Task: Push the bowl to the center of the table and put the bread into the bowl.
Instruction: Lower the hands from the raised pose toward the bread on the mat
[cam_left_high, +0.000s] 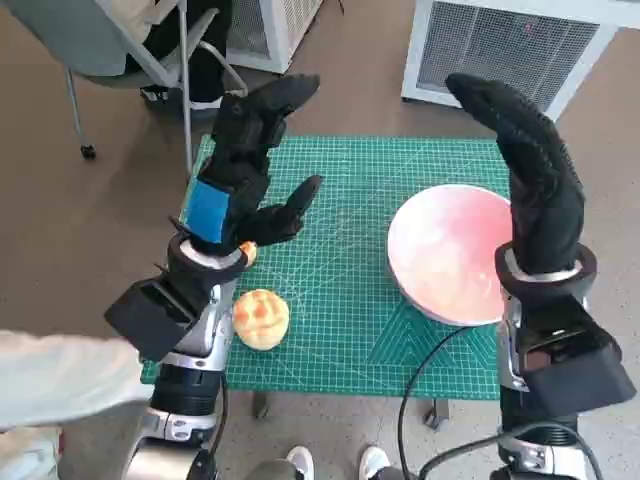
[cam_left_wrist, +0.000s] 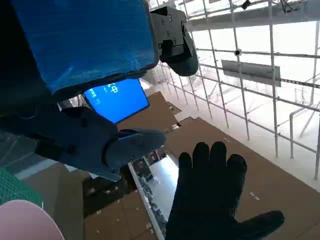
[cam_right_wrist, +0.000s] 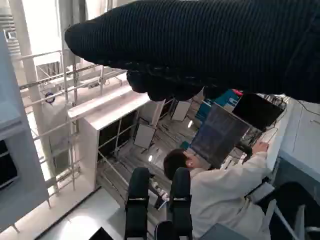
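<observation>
A pink bowl (cam_left_high: 450, 252) sits on the right half of the green cutting mat (cam_left_high: 350, 210); its edge (cam_left_wrist: 22, 220) shows in the left wrist view. A golden bread roll (cam_left_high: 260, 318) lies near the mat's front left corner. My left hand (cam_left_high: 245, 165) is raised above the mat's left side, fingers spread and holding nothing, well above the bread. My right hand (cam_left_high: 530, 160) is lifted over the bowl's right rim, fingers straight and empty; its glove (cam_left_wrist: 215, 200) shows in the left wrist view, and as a dark band (cam_right_wrist: 210, 50) in the right wrist view.
A chair (cam_left_high: 130, 50) and a person's legs stand beyond the table's far left corner. White grilled units (cam_left_high: 500, 45) stand behind the table. A person in white (cam_right_wrist: 220, 192) sits at a screen in the right wrist view. Shoes (cam_left_high: 335, 462) show below the front edge.
</observation>
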